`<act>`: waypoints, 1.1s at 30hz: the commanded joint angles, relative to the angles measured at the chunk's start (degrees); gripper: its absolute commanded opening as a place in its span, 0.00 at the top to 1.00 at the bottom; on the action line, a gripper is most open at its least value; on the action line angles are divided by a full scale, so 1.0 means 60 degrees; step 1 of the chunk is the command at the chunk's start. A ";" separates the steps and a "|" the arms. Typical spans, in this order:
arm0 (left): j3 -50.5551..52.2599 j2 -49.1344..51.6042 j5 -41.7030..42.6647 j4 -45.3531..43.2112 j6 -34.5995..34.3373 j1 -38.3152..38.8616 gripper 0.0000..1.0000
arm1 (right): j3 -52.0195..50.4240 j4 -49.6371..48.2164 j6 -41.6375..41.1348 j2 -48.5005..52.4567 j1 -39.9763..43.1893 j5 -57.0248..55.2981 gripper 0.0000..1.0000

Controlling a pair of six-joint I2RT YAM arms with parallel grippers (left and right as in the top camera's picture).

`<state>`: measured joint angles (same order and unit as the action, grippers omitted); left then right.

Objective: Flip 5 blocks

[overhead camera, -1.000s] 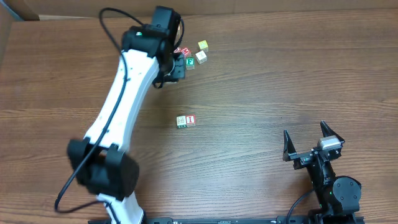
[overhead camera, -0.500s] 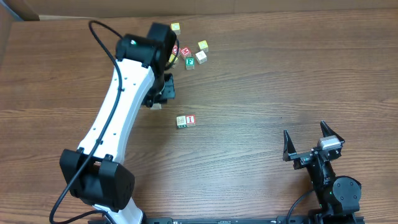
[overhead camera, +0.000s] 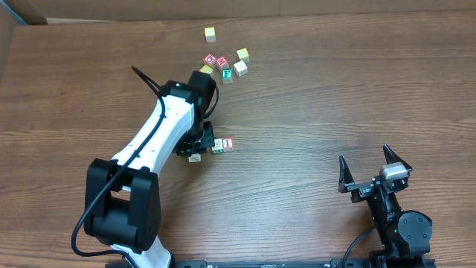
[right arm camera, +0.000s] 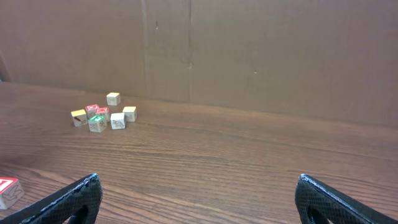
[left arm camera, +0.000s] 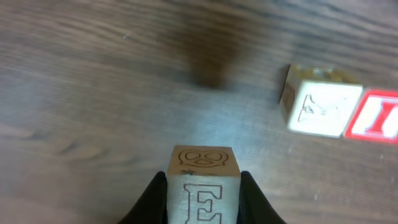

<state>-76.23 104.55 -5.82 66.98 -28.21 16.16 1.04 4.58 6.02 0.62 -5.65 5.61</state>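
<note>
After it swung nearer, left gripper clamps E block, perhaps aloft, by I block; right gripper gapes.

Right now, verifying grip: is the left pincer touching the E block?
Touching: left wrist view shows the left pincer clamping the E block on both sides.

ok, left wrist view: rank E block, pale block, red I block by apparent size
1-2. E block, pale block: about alike, E block cut off below.
3. red I block: shows least, but cropped at right edge, so unsure.
</note>
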 commanded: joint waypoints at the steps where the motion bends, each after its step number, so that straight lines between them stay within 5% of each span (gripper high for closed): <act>1: 0.0488 -0.0135 0.0149 -0.0579 -0.0273 0.0044 0.87 | -0.0098 -0.0036 0.0000 -0.0066 0.0044 0.0007 0.00; 15: 0.1384 -0.0135 0.0157 -0.2430 -0.0452 0.0044 0.84 | -0.0098 -0.0036 0.0000 -0.0066 0.0044 0.0011 0.00; 23: 0.1384 -0.0135 0.0160 -0.2430 -0.0452 0.0044 0.53 | -0.0098 -0.0036 0.0004 -0.0066 0.0044 0.0011 0.00; 33: 0.1086 -0.0153 0.0204 -0.2357 -0.0448 -0.0146 0.55 | -0.0098 -0.0036 0.0000 -0.0066 0.0044 0.0011 0.00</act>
<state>-68.23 104.55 -4.95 52.56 -30.30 16.01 1.04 4.58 6.00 0.62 -5.65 5.58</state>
